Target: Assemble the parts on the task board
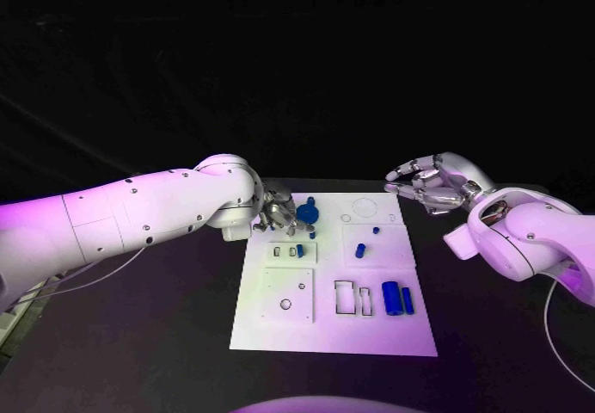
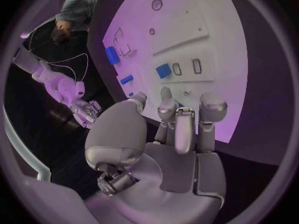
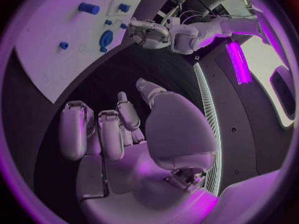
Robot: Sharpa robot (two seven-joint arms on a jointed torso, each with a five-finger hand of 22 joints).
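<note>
Nearest the head cam, the task board has its near edge bare, w/ two blue bars lying side by side just beyond, beside outlined slots. L hand sits at the board's far-left corner, fingers curled down next to the round blue part; can't tell if it actually grips anything, while R hand hovers off the far-right corner, fingers loosely curled, holding nothing. Judging by several slots w/o parts and small blue pieces scattered mid-board, assembly looks early, most left to do.

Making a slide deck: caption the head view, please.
Left hand at the task board's far edge by a round blue part; right hand raised beside it.
</note>
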